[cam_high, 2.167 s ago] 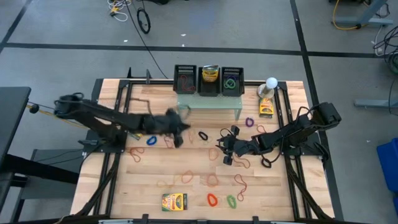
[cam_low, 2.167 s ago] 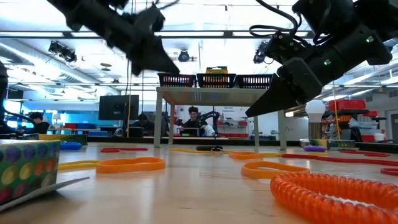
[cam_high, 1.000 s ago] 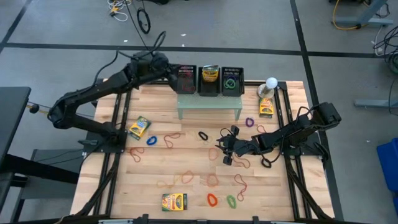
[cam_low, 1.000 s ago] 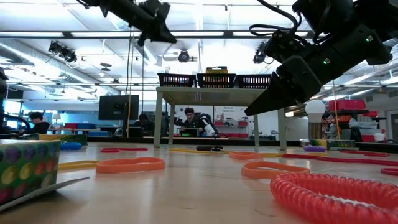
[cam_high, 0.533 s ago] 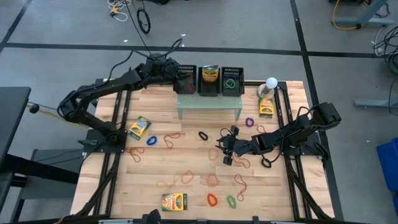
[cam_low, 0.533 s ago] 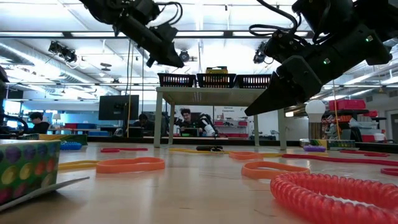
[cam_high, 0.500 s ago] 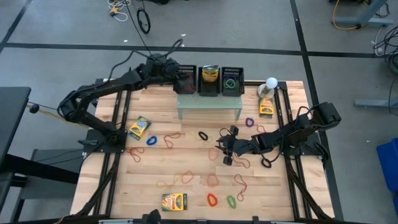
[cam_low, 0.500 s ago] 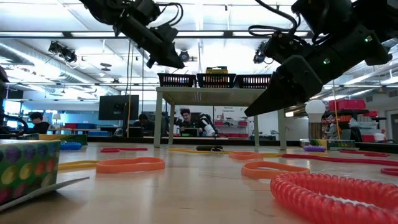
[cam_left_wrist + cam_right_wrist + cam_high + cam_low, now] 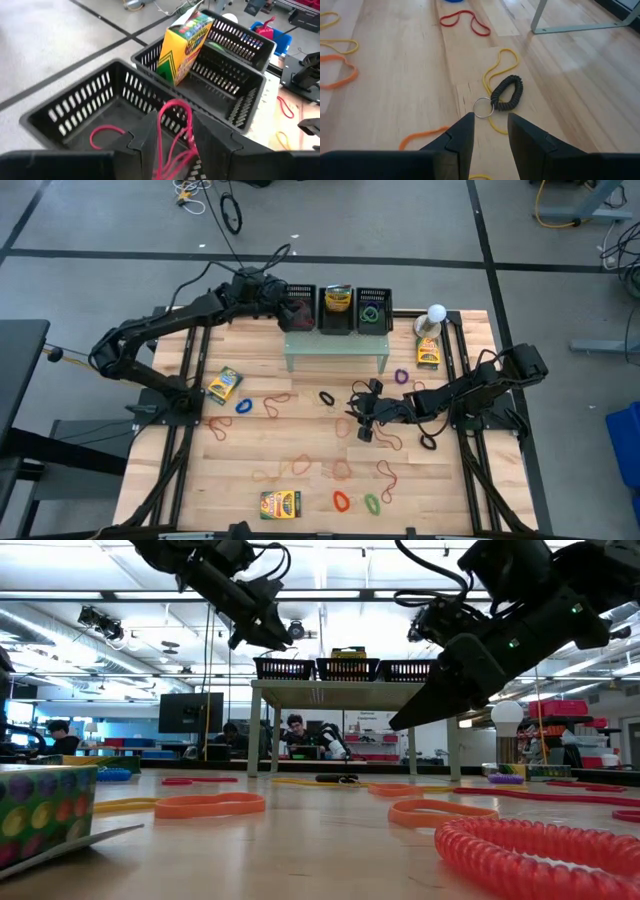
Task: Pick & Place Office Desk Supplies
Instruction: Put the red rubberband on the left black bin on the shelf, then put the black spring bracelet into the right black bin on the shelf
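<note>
From above, the left gripper reaches over the leftmost of three black baskets standing in a row on the pale green stand at the far edge of the table. The right gripper hovers low over mid-table among scattered bands.

From table height, the left gripper sits high, just above the basket row, and the right gripper slants downward toward the tabletop.

In the left wrist view, the left gripper has its fingers partly apart, and a red rubber band hangs between them over the basket. I cannot tell whether it is pinched or just draped there. Its loop is stretched long, running along the fingers out toward the basket's far wall. My worry is that it clings to a finger and rides away with the arm, or snags on the slotted wall instead of dropping beside the red band on the basket floor. The crayon box leans tilted in the next basket.

In the right wrist view, the right gripper stands partly open and empty, aimed at a black coil band with a metal ring lying on a yellow band.
</note>
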### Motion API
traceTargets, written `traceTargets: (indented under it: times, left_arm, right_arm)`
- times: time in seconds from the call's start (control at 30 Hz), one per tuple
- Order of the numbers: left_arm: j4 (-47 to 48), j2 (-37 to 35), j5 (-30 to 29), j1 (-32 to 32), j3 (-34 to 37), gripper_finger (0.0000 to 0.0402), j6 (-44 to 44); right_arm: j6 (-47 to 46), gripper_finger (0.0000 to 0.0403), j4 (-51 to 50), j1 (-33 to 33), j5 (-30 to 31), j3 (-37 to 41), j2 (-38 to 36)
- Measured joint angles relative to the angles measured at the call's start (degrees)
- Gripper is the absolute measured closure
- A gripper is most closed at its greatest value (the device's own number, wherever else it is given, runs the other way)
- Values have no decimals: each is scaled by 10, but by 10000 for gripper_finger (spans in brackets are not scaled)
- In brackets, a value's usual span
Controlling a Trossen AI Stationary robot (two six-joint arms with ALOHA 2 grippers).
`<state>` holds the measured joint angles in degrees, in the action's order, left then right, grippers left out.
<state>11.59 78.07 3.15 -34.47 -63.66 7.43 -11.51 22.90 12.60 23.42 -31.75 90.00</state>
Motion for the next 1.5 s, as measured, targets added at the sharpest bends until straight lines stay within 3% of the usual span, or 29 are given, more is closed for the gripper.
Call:
traceTargets:
  times: [0.73,0.9,1.03,1.33,1.4,1.5]
  left_arm:
    - [27,-87,27,21,0,270,37]
    - [57,-116,-15,74,6,324,23]
    - [8,-140,-21,135,74,390,26]
    - [-202,-237,-60,239,274,395,21]
    - [-227,-261,-58,246,308,394,27]
    - [-267,-295,-42,253,349,394,32]
  right_arm:
    - [9,275,87,-1,1,0,0]
    - [9,275,112,-1,4,0,0]
    - [-4,275,130,-9,4,0,0]
    - [-29,285,167,-12,85,-33,-1]
    - [-52,301,125,-12,87,-63,-2]
    - [-139,345,-38,-13,60,-128,-2]
